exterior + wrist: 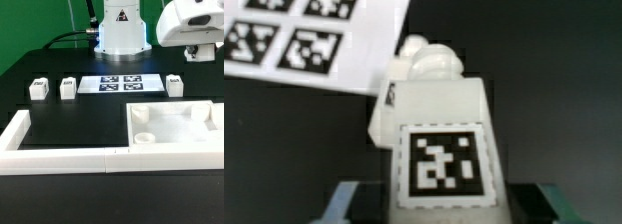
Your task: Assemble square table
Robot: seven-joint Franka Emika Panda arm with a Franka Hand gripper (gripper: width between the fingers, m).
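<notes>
The square table's top, a white slab with a raised rim and round corner sockets, lies at the front of the exterior view's right. Three small white tagged legs stand on the black table. My gripper hangs high at the exterior view's right, above the rightmost leg. In the wrist view, my gripper is shut on a fourth leg, whose tag faces the camera. The leg runs lengthwise away from the fingers.
The marker board lies flat in front of the robot's base, and a corner of it shows in the wrist view. Long white bars form a low fence along the front and the exterior view's left.
</notes>
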